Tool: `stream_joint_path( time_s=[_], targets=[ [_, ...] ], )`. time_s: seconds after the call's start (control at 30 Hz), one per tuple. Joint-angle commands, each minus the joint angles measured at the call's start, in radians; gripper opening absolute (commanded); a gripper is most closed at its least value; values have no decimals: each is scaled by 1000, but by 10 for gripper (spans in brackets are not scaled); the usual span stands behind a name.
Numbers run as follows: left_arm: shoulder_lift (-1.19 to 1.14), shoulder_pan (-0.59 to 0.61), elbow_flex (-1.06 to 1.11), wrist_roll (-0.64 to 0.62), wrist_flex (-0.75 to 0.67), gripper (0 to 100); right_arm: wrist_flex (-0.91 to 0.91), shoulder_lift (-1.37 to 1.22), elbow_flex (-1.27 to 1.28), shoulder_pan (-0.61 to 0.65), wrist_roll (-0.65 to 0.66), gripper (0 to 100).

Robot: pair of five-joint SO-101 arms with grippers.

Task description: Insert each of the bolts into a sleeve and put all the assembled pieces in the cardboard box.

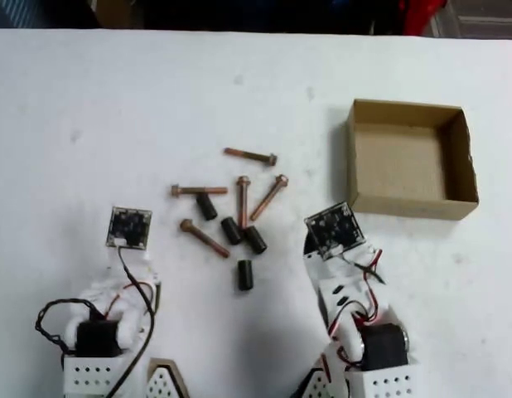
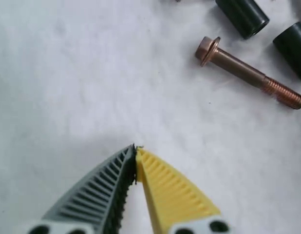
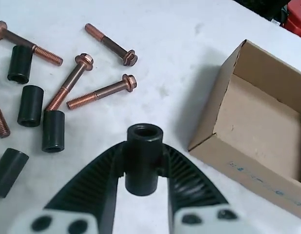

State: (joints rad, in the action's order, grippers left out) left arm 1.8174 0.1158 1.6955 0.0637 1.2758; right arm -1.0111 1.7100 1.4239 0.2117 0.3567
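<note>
Plain brown all over the cardboard box (image 3: pixel 248 163), with faint blue print on one outer wall. Beside the box, copper-brown on the five bolts (image 3: pixel 102 91), glossy black on the loose sleeves (image 3: pixel 52 130). Matt white across the table (image 1: pixel 115 99) under the box. Pairs one grey ribbed finger (image 2: pixel 99 195) with a yellow one on the left gripper (image 2: pixel 135 148). Sets black ribbed fingers (image 3: pixel 92 180) on the right gripper (image 3: pixel 143 146) round a black sleeve (image 3: pixel 142 170)

Faint print on cardboard box (image 3: pixel 238 163), illegible
</note>
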Motion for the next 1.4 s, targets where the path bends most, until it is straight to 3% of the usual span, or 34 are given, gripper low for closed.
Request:
stream_joint_path(
  time_s=[0.0,0.17,0.47,0.6,0.7,0.9,1.23,1.37],
  targets=[
    [10,-15,-3,-11,5,24,73,12,18,-7,-28,16],
    [10,-15,-3,-11,-2,24,74,12,34,-7,-32,16],
    [10,-8,-3,-2,-218,24,194,12,130,-7,-34,16],
    [10,-7,-14,193,-255,24,243,12,155,-7,-34,16],
    [10,18,-46,319,-242,22,286,12,175,-7,-35,16],
    [10,56,-186,333,-166,20,352,12,207,-7,-163,16],
    [-4,59,-364,417,-20,20,344,12,219,2,-176,17],
    [-185,58,-477,439,-15,20,351,12,232,2,-176,17]
  ],
)
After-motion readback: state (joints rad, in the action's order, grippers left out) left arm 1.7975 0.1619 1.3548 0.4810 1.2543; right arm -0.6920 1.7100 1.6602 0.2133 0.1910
